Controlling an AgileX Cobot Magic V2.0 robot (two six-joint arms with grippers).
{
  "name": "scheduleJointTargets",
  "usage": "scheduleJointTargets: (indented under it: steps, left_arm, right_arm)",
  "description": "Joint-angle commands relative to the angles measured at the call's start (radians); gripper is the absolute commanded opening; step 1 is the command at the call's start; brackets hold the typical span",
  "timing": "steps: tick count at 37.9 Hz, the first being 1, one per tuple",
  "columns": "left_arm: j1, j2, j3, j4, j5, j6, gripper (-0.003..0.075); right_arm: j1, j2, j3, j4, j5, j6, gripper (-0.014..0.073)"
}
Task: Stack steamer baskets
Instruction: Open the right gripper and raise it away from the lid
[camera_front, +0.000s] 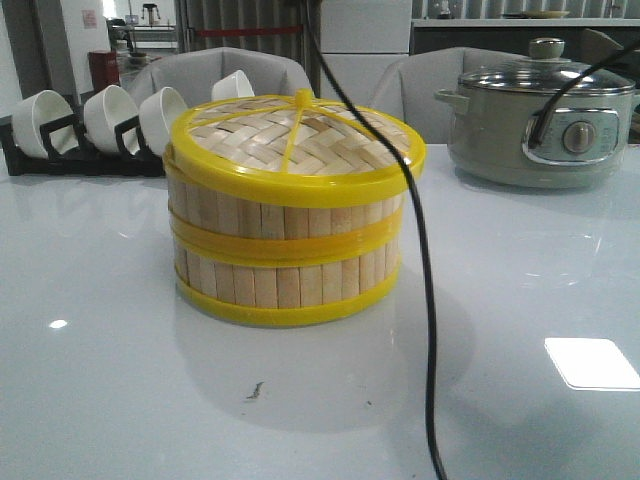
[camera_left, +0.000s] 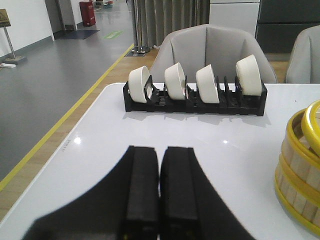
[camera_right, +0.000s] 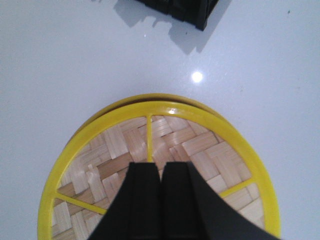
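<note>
Two steamer baskets stand stacked in the middle of the table, the upper one (camera_front: 285, 215) on the lower one (camera_front: 285, 285). The woven lid (camera_front: 290, 135) with its yellow rim sits on top of them. Neither gripper shows in the front view. My right gripper (camera_right: 161, 166) hangs shut above the lid (camera_right: 200, 145), its fingers covering the lid's centre, with nothing seen between them. My left gripper (camera_left: 160, 150) is shut and empty over bare table, well apart from the stack, whose edge (camera_left: 300, 170) shows off to one side.
A black rack with white bowls (camera_front: 60, 150) stands at the back left, also seen ahead of the left gripper (camera_left: 195, 100). A grey-green electric pot (camera_front: 540, 125) sits at the back right. A black cable (camera_front: 425, 300) hangs in front of the stack.
</note>
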Motion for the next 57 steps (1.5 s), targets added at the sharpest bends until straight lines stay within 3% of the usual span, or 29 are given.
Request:
scheduleJointTargets:
  steps: [1, 11, 18, 29, 41, 48, 57]
  left_arm:
    - [-0.007, 0.014, -0.028, 0.01, -0.074, -0.005, 0.0087]
    - [-0.007, 0.014, -0.028, 0.01, -0.074, -0.005, 0.0087]
    - [-0.007, 0.014, -0.028, 0.01, -0.074, -0.005, 0.0087]
    - [-0.007, 0.014, -0.028, 0.01, -0.074, -0.005, 0.0087]
    - [-0.007, 0.014, -0.028, 0.01, -0.074, -0.005, 0.0087]
    - [-0.007, 0.014, -0.028, 0.01, -0.074, -0.005, 0.0087]
    - [-0.007, 0.014, -0.028, 0.01, -0.074, -0.005, 0.0087]
  right_arm:
    - [-0.024, -0.113, -0.028, -0.033, -0.059, -0.006, 0.0057]
    - [-0.079, -0.235, 0.042, -0.054, -0.029, -0.006, 0.0057]
    - [-0.132, -0.374, 0.218, -0.054, -0.092, -0.006, 0.0057]
    - [-0.228, -0.703, 0.694, -0.054, -0.359, -0.007, 0.0057]
    - [-0.411, -1.081, 1.229, -0.054, -0.643, -0.007, 0.0057]
    - [-0.483, -1.279, 1.466, -0.054, -0.736, -0.008, 0.0057]
    - [-0.499, -1.506, 1.727, -0.093, -0.881, -0.014, 0.0057]
